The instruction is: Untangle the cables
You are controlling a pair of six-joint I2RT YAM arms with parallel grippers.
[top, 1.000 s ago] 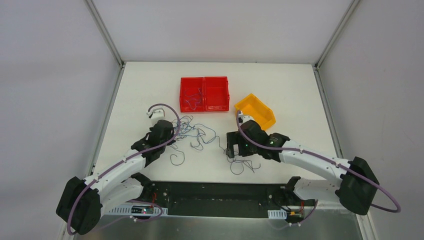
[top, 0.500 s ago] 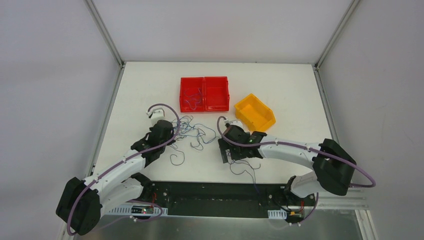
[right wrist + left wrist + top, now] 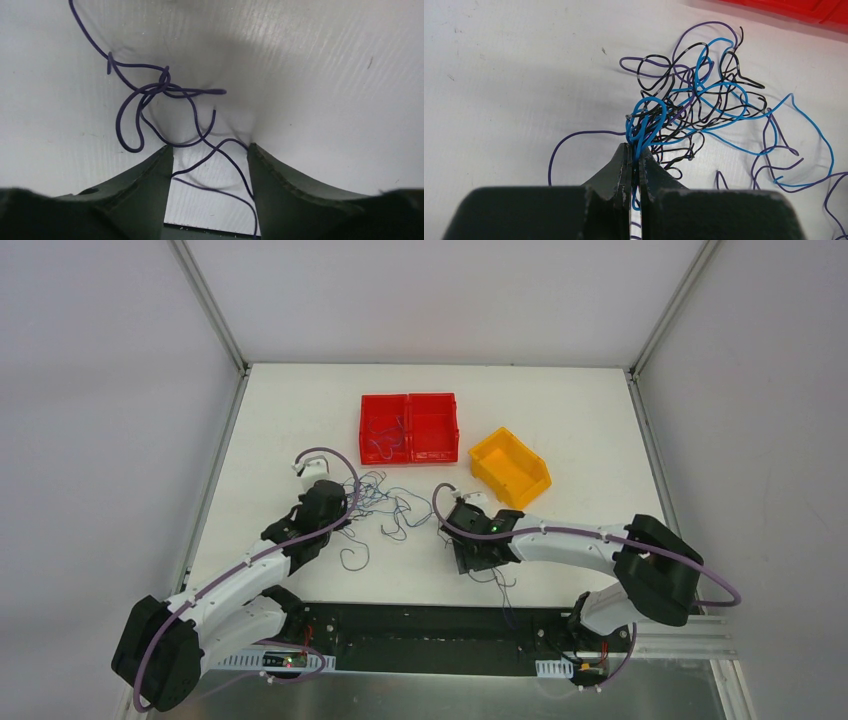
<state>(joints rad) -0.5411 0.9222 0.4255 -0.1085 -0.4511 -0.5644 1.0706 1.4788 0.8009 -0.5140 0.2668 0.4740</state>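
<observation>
Separating cables point(image 3: 704, 95): blue loop point(image 3: 644, 127) is clamped in left gripper point(image 3: 634, 152) at frame centre; right gripper point(image 3: 210, 150) is spread over a purple wire point(image 3: 145, 92). One strand should be pinched, drawn off slowly.

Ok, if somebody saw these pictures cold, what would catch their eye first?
Probably the tangle of blue, purple and black cables mid-table, with the left gripper shut on a blue loop at its edge. Next come the bright red double bin and the yellow bin farther back on the table. The right gripper hangs open over a separate knotted purple cable.
</observation>
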